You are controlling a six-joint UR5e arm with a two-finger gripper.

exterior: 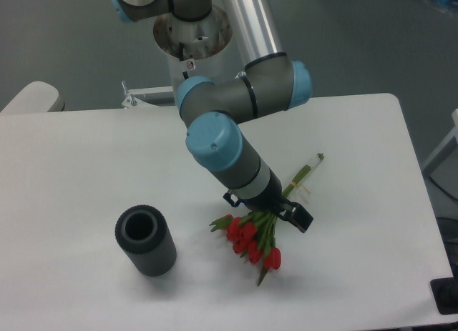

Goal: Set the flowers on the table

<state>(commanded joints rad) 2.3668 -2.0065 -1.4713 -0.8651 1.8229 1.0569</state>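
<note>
Grey ribbed cylinder [145,241] stands near flowers [254,239] under pincer [275,211].

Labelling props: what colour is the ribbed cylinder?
Dark grey cylinder, clearest in the fixed camera view.

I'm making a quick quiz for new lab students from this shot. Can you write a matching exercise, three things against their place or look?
Things:
1. flowers
2. ribbed cylinder
3. pincer

Descriptions:
A. dark grey, open top, standing left on the table
B. red heads, green stems, lying on the white tabletop
C. black, at the end of the arm, just above the stems

Pairs: 1-B, 2-A, 3-C
</note>
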